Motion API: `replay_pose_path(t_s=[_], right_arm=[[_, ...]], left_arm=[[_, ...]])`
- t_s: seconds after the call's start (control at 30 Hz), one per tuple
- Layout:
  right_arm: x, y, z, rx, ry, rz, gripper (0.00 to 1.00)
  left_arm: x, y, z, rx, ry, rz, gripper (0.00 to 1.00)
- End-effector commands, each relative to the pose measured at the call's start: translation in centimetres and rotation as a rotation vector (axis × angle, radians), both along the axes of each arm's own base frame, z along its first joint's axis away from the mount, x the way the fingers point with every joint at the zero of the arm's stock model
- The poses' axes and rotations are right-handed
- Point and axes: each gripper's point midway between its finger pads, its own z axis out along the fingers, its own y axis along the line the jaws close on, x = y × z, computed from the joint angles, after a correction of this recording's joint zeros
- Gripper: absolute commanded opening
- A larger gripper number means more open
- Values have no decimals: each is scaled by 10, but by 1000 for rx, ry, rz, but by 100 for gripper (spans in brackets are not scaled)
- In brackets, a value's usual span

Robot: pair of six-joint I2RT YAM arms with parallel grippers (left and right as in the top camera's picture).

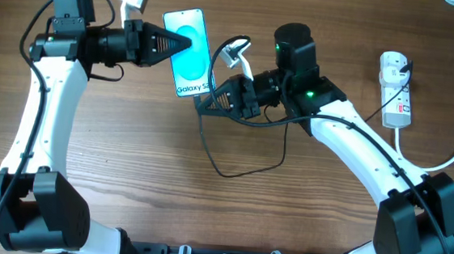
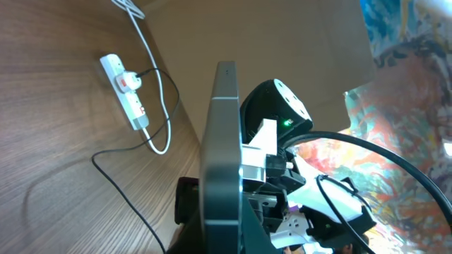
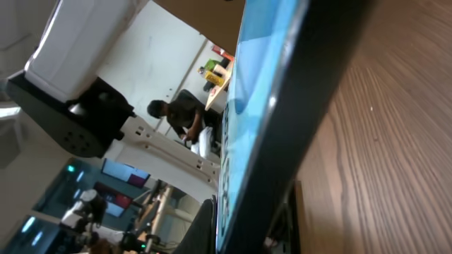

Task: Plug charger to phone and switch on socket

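Left arm (image 1: pixel 36 112), right arm (image 1: pixel 355 144): white links, black joints, cables; green light (image 1: pixel 311 93) on right.

The wooden table (image 1: pixel 128 152) carries the socket (image 1: pixel 395 96), its white cord (image 1: pixel 452 158) and the charger (image 1: pixel 225 175).

You are working over a brown wood-grain table (image 1: pixel 136 144), its planks running left to right in the overhead view, lit evenly with only soft shadows. From the left wrist view, a plain tan panel (image 2: pixel 282 35) rises beyond the table's far edge, and a brightly coloured, paint-splashed surface (image 2: pixel 413 106) fills the right side. From the right wrist view, the room opens behind: a white wall (image 3: pixel 166 49), a person in dark clothing (image 3: pixel 176 113), small green and red items (image 3: pixel 215 67) on a ledge, and blue-lit screens (image 3: pixel 116 173) lower left.
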Motion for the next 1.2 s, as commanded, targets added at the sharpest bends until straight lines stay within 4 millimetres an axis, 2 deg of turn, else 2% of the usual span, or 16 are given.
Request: replay_pose_path(t_s=[0.0, 0.23, 0.43, 0.6, 0.7, 0.83, 0.9, 1.0, 1.07, 1.17], right_arm=[[23, -3, 16, 9, -54, -89, 4], [21, -3, 16, 7, -47, -83, 6], [17, -5, 13, 4, -36, -61, 29], [14, -8, -1, -29, -26, -65, 39], [25, -12, -15, -91, -7, -139, 46], [65, -35, -62, -327, 38, -395, 55], [75, -48, -83, -439, 48, -481, 55], [80, -63, -105, -563, 54, -552, 55], [80, -69, -113, -612, 63, -575, 55], [78, -73, -118, -643, 74, -585, 55]], left_arm=[[-9, -7, 1, -8, -14, -29, 4], [-8, -7, 0, -3, -15, -26, 4], [-2, -6, -9, 45, -9, 9, 4], [6, -1, -28, 143, 34, 78, 4], [5, 2, -43, 206, 57, 97, 4], [-1, 11, -79, 355, 149, 126, 4], [-3, 16, -102, 472, 205, 150, 4], [-5, 16, -131, 618, 254, 155, 4], [-6, 6, -153, 713, 265, 130, 4], [1, -2, -176, 775, 294, 130, 4]])
